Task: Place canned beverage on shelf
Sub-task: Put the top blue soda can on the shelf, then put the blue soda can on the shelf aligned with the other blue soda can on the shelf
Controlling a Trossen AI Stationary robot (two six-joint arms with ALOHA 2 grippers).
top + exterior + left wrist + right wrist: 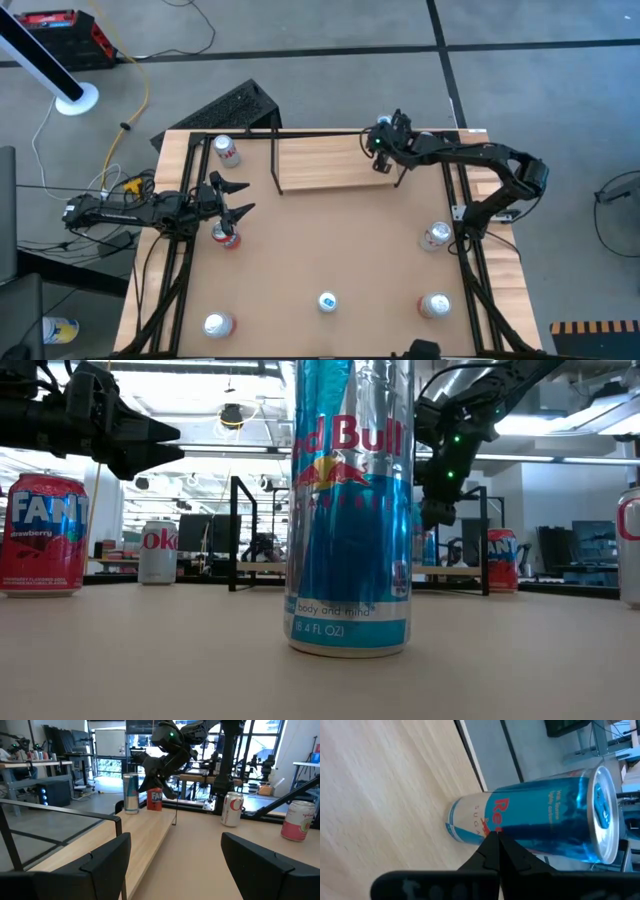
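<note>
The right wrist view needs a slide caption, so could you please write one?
Shut right pincer beside a slim blue-and-silver beverage can standing on the light-wood shelf plank.

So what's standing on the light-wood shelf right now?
A slim blue-and-silver can stands on the light-wood shelf, near its right end. The shut right gripper covers it from above.

- Big blue can (349, 505) up close in the low view, its top cut off by the frame.
- Behind it, the middle of the shelf (455, 570) is hidden.
- Right edge: a can (629, 545), only a sliver showing.
</note>
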